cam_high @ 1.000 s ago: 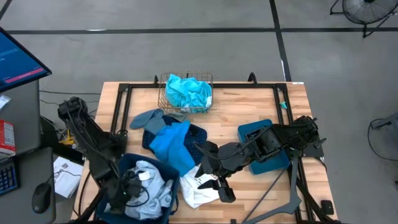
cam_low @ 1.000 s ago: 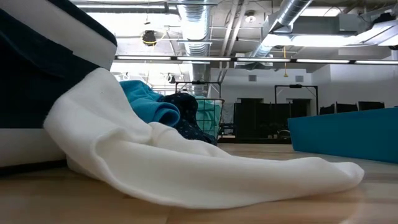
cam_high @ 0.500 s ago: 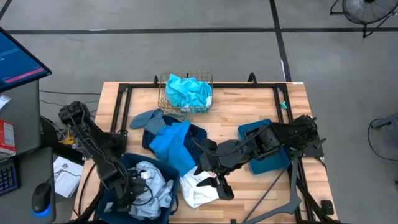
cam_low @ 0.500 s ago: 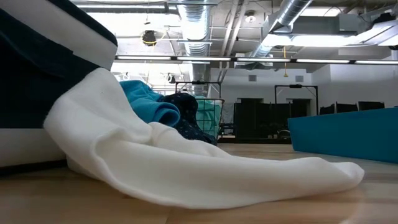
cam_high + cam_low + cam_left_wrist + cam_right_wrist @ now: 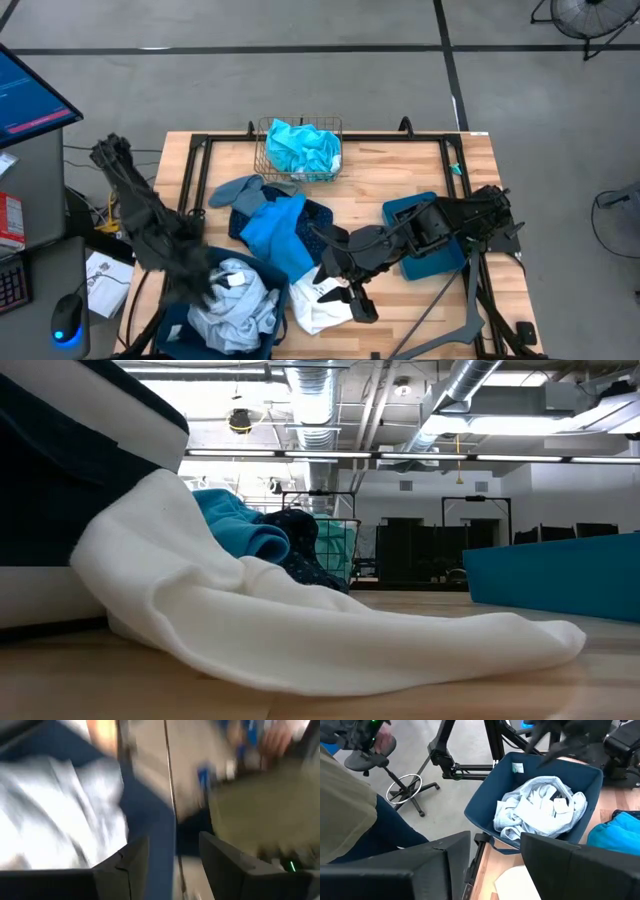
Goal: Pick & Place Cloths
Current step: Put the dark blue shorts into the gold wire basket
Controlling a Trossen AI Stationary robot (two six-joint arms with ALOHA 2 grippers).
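A dark teal bin [image 5: 262, 272] at the table's near left holds pale grey-blue and white cloths [image 5: 235, 305] [image 5: 540, 810]. My left gripper [image 5: 198, 278] [image 5: 172, 862] hovers open over the bin's left rim, with nothing between its fingers. My right gripper [image 5: 350, 298] [image 5: 495, 865] stands open above a white cloth [image 5: 318, 308] [image 5: 300, 630] that lies flat on the table. At mid-table a bright blue cloth [image 5: 275, 232] lies over a navy dotted cloth [image 5: 315, 215] and a grey-blue cloth [image 5: 235, 190]. A turquoise cloth [image 5: 300, 148] fills the gold wire basket [image 5: 262, 160].
A second teal bin [image 5: 400, 212] sits at the right, partly under my right arm. A black frame [image 5: 190, 170] runs around the tabletop. A person [image 5: 350, 815] in an olive top stands beyond the table's near left corner, beside a chair base [image 5: 405, 790].
My left gripper has risen out of the near-left bin, tipping up from pointing steeply down. The pale cloths stay in the bin, now uncovered. My right arm has kept still.
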